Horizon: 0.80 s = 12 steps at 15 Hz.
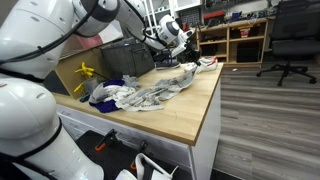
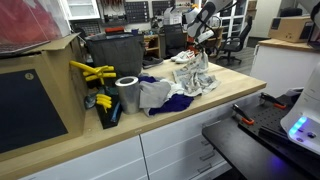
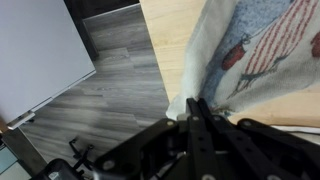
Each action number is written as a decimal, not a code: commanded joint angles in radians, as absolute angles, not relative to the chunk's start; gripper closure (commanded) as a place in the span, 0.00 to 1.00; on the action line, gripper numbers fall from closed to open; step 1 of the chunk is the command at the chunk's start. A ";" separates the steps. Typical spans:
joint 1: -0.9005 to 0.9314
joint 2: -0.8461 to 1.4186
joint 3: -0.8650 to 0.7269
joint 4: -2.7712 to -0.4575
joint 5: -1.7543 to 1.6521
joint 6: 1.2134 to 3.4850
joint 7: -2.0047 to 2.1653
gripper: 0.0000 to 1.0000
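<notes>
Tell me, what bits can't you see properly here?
- Wrist view: the gripper is dark and blurred, but it is shut on the cloth.
- Wrist view: the cloth runs off the right edge.
- Exterior view: the yellow things are too small to name.

Cloth (image 3: 265, 50) is showing off-white with red stripes and faded blue patches. Second cloth (image 2: 172, 103) is showing deep purple-blue. Surface (image 1: 195, 112) is showing pale wood grain. Floor (image 3: 110, 90) is showing grey planks. Clamps (image 2: 90, 72) are showing black and orange. Roll (image 2: 127, 93) is showing silver. Hand (image 3: 195, 108) is showing black.
</notes>
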<state>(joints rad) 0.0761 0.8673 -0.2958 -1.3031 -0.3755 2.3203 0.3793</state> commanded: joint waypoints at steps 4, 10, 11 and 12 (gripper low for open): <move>0.099 0.906 -0.361 -1.262 -0.410 2.414 0.488 0.99; 0.112 0.919 -0.406 -1.250 -0.386 2.479 0.605 0.72; 0.117 0.908 -0.401 -1.264 -0.385 2.478 0.610 0.67; 0.123 0.898 -0.398 -1.274 -0.387 2.475 0.615 0.58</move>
<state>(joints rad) 0.0992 0.9083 -0.3863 -1.2689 -0.3890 2.4695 0.5795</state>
